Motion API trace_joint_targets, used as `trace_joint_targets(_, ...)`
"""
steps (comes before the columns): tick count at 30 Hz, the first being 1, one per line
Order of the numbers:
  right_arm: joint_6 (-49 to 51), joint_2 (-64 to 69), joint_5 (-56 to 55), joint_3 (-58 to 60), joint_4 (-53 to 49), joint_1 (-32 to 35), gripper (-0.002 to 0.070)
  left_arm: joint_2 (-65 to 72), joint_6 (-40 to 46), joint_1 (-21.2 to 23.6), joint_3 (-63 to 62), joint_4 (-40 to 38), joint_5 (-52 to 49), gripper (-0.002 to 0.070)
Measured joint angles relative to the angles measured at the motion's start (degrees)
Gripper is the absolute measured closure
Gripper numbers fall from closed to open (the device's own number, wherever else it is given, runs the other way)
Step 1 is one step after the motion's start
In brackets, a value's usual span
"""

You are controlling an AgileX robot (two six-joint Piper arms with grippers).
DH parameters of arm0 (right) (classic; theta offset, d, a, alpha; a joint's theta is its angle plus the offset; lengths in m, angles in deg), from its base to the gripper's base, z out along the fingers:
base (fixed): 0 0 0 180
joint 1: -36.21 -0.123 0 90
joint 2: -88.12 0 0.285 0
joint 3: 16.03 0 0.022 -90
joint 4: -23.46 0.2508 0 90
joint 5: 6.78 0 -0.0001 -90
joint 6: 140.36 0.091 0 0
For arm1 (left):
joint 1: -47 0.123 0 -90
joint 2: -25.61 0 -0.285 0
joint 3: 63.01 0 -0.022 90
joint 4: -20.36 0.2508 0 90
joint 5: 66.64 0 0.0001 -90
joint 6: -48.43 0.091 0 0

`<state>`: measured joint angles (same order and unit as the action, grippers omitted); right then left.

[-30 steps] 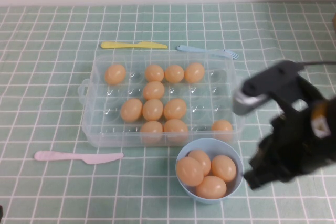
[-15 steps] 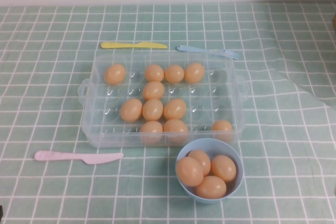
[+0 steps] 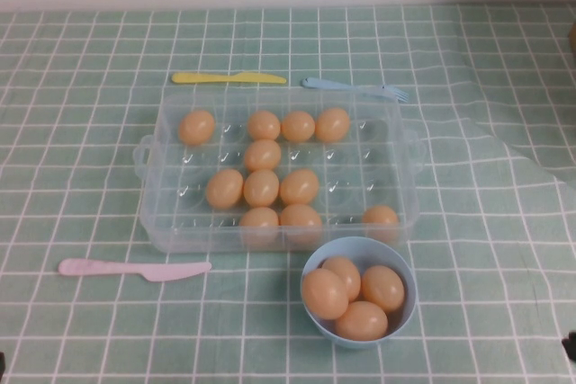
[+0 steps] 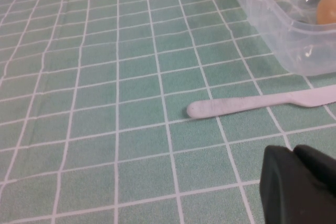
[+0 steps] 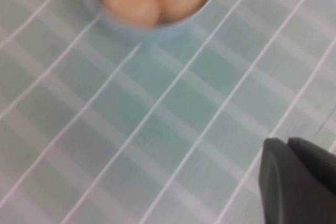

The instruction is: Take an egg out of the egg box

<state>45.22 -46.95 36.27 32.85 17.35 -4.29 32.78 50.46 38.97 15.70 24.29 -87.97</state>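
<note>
The clear egg box (image 3: 360,168) stands at the table's middle and holds several tan-orange eggs, one of them near its centre (image 3: 261,188). A corner of the box shows in the left wrist view (image 4: 283,35). My left gripper (image 4: 293,151) is shut and empty, low over the cloth at the front left, near the pink knife. My right gripper (image 5: 287,141) is shut and empty, over the cloth at the front right, away from the bowl. In the high view only a dark tip of it shows at the front right corner (image 3: 570,345).
A light-blue bowl (image 3: 407,312) with several eggs stands in front of the box and shows in the right wrist view (image 5: 152,30). A pink knife (image 3: 135,268) lies front left. A yellow knife (image 3: 229,77) and a blue fork (image 3: 355,87) lie behind the box.
My right arm was over the table to the right of the bowl; it has drawn back to the front right corner, almost out of the high view. The eggs have not moved.
</note>
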Motion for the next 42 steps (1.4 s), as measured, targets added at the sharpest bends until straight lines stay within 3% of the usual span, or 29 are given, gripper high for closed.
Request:
trace_joint_targets(6,0.0,-8.0,-30.3,15.9,-1.7,17.7,0.0693,0.0,0.0,0.0,0.0,0.0,0.0,0.0678)
trace_joint_targets(11,0.6,-18.8,-41.7,26.6,-1.6,28.0,0.0693,0.0,0.0,0.0,0.0,0.0,0.0,0.0678)
trace_joint_targets(14,1.6,-25.2,-41.9,29.6,-0.9,31.5,0.0693,0.0,0.0,0.0,0.0,0.0,0.0,0.0678)
trace_joint_targets(21,1.9,-36.9,-34.1,29.8,0.0,32.3,0.0694,0.0,0.0,0.0,0.0,0.0,0.0,0.0678)
trace_joint_targets(34,1.7,-37.6,-29.0,29.8,3.8,32.3,0.0694,0.0,0.0,0.0,0.0,0.0,0.0,0.0678)
trace_joint_targets(42,-10.3,-37.6,-22.5,29.8,11.6,32.3,0.0694,0.0,0.0,0.0,0.0,0.0,0.0,0.0678)
